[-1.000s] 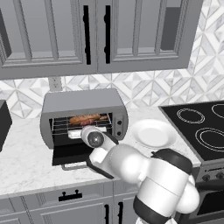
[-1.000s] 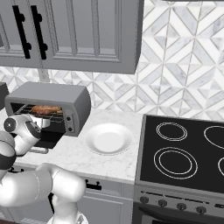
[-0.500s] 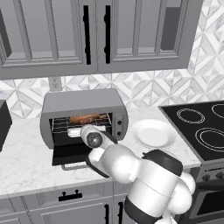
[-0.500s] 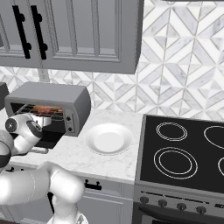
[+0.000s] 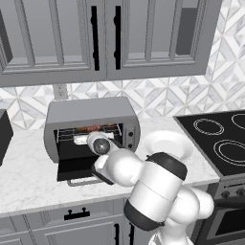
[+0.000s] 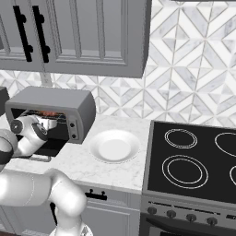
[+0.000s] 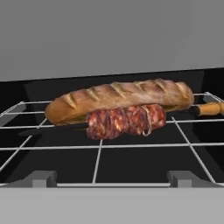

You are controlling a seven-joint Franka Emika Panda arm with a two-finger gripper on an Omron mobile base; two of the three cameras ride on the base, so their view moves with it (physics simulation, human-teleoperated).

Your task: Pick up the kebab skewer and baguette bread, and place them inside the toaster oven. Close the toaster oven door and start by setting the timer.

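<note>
1. Where the hand (image 7: 112, 175) looks into the toaster oven (image 5: 91, 115), its two grey fingertips (image 7: 43, 178) stand far apart, spread wide with nothing between them.
2. Just beyond the fingertips, in the hand view, lies the wire rack (image 7: 100, 151), and on it rest the two foods, well inside the dark chamber.
3. The kebab skewer (image 7: 127, 121) lies lengthwise across the rack, its reddish meat chunks in the middle and its orange handle end pointing right.
4. The baguette bread (image 7: 118, 98) lies directly behind the skewer, touching it and parallel to it, its scored golden crust rising above the meat.
5. In the left base view the white arm reaches from the lower right to the oven mouth, with the wrist in front of the opening.
6. The toaster oven door (image 5: 76, 170) hangs open, folded down flat in front of the oven, its silver handle (image 5: 83, 182) at the near edge.
7. The oven stands on the marble tabletop (image 5: 28, 182); its knob panel is on the right side.
8. A white plate (image 6: 114, 146) sits on the tabletop between the oven and the black stovetop (image 6: 193, 161).
9. Grey cabinets (image 5: 95, 38) hang above.
</note>
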